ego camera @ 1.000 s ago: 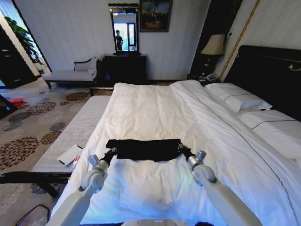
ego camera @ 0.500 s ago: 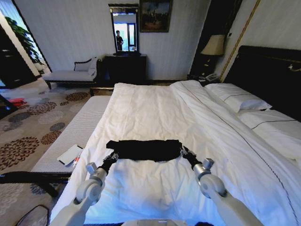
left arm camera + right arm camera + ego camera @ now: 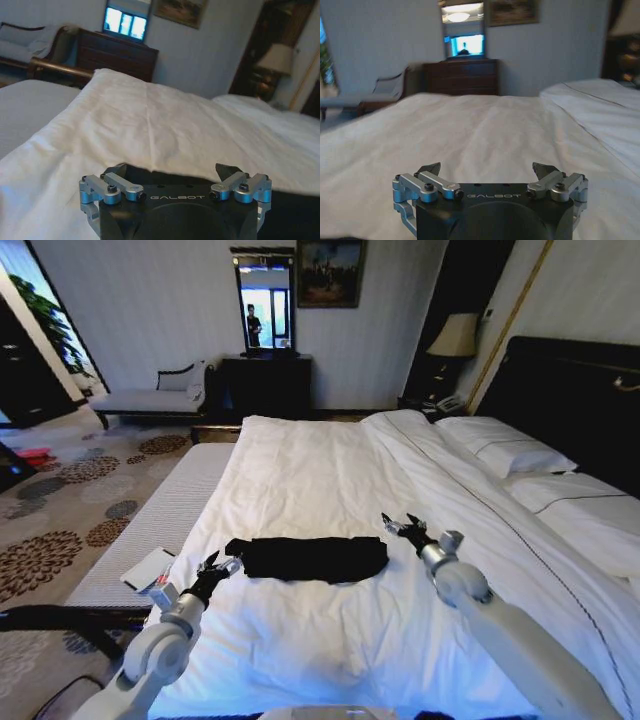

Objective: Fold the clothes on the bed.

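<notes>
Head view: black T-shirt (image 3: 307, 558) folded into a narrow band, lying flat on the white duvet near the foot of the bed (image 3: 330, 475). Left gripper (image 3: 211, 567) just beside the band's left end, fingers spread, holding nothing. Right gripper (image 3: 407, 530) near the right end but apart from it, raised over the duvet, fingers likewise spread and empty.

Left wrist view: left gripper (image 3: 175, 175) wide open, black cloth (image 3: 295, 212) directly below and ahead of the fingers, duvet beyond.

Right wrist view: right gripper (image 3: 486, 171) wide open over bare white duvet, nothing between the fingers.

Judged risk: closing on the soft band could pinch duvet along with it, or catch one layer only, pulling the fold open and skewing the edges.
</notes>
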Tool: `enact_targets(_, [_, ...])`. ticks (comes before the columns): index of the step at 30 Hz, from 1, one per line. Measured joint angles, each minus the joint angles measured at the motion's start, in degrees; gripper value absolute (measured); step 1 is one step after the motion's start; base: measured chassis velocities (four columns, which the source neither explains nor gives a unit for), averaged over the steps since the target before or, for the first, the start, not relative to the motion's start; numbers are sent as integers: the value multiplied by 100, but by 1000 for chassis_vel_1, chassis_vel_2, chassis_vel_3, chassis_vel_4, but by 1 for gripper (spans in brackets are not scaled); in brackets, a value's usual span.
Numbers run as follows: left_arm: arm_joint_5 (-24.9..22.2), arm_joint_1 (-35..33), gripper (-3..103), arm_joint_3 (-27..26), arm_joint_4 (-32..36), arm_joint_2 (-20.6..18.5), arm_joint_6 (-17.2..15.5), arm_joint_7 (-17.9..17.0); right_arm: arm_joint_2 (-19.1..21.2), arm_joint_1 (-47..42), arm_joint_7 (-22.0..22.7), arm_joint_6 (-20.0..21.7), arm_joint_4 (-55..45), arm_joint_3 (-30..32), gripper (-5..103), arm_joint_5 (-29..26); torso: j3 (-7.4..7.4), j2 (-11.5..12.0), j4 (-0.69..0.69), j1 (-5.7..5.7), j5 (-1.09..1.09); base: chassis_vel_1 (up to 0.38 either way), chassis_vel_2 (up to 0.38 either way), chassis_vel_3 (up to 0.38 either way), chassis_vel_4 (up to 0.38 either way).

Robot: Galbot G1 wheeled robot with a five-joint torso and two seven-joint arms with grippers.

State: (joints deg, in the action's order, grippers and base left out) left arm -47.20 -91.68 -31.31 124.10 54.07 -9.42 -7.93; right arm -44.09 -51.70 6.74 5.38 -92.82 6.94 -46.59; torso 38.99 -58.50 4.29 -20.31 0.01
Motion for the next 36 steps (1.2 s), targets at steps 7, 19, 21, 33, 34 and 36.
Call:
enact_targets(7, [199, -576, 100, -141, 464, -25, 52, 201, -307, 879, -438, -601, 1077, -954, 100, 1166, 0, 0, 3, 0, -1, 0, 0, 0, 0])
enact_targets(19, [382, -1526, 100, -502, 1076, 302, 162, 369, -433, 1332, -861, -1209, 1605, -1577, 100, 2066, -1, 0, 4, 1, -1, 0, 0, 0, 0])
enact_targets(21, [381, -1553, 100, -520, 1092, 326, 165, 376, -407, 1308, -886, -1240, 1598, -1597, 100, 2131, -1, 0, 5, 1, -1, 0, 0, 0, 0])
enact_targets(33, [214, -1703, 100, -774, 1306, 420, 170, 382, -78, 518, -927, -1286, 1023, -1515, 100, 2347, -1, 0, 3, 1, -1, 0, 0, 0, 0])
enact_targets(34, [181, -1681, 100, -803, 1306, 431, 170, 377, -55, 377, -914, -1280, 937, -1498, 100, 2407, -2, -1, 3, 2, -1, 0, 0, 0, 0])
enact_targets(36, [131, -1671, 100, -841, 1306, 451, 164, 370, -37, 180, -908, -1282, 848, -1455, 100, 2526, -2, -1, 4, 2, -1, 0, 0, 0, 0])
